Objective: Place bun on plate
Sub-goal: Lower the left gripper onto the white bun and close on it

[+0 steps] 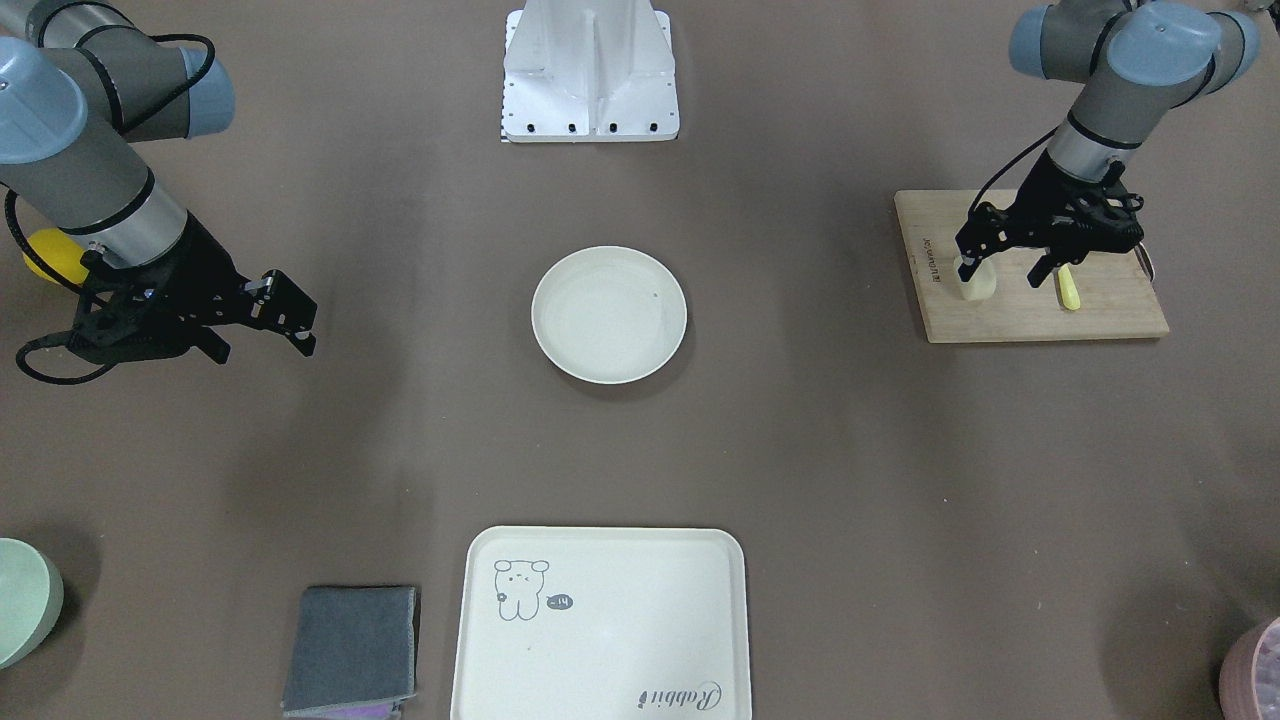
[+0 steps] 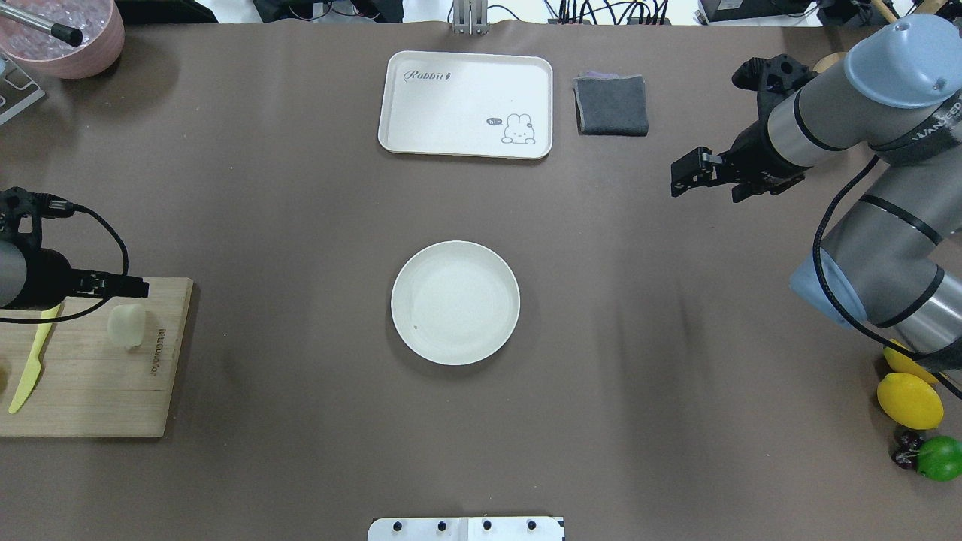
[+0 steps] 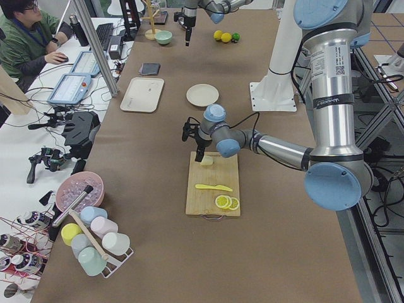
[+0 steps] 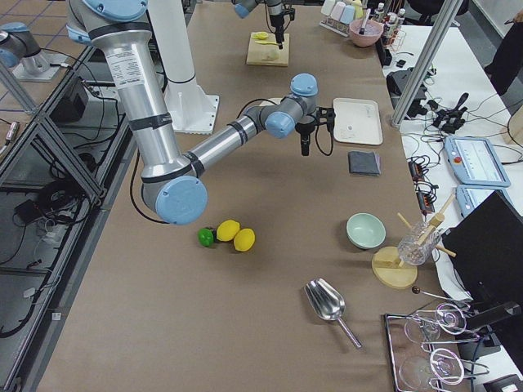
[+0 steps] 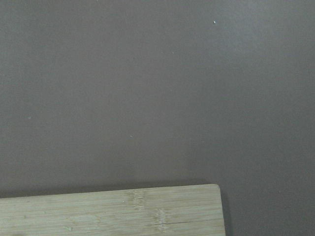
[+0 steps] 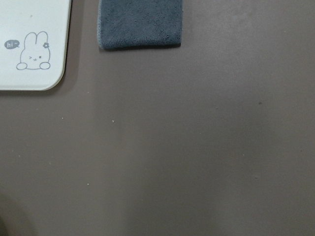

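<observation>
Checking the wooden cutting board (image 1: 1040, 318), we find the bun (image 1: 981, 287) standing near the board's edge that faces the plate (image 1: 609, 315). It is well apart from the plate, with bare brown table (image 1: 800, 400) between them. The left gripper (image 1: 1000, 274) hangs over the bun, jaws spread and gripping nothing. The right gripper (image 1: 258, 340), likewise spread and unloaded, hovers well off the plate's opposite side.

I see a matt brown table cover (image 1: 900, 500), a pale grained wooden board (image 2: 98, 391), a smooth cream plate (image 2: 455, 302) and a fuzzy grey cloth (image 6: 140, 22).
</observation>
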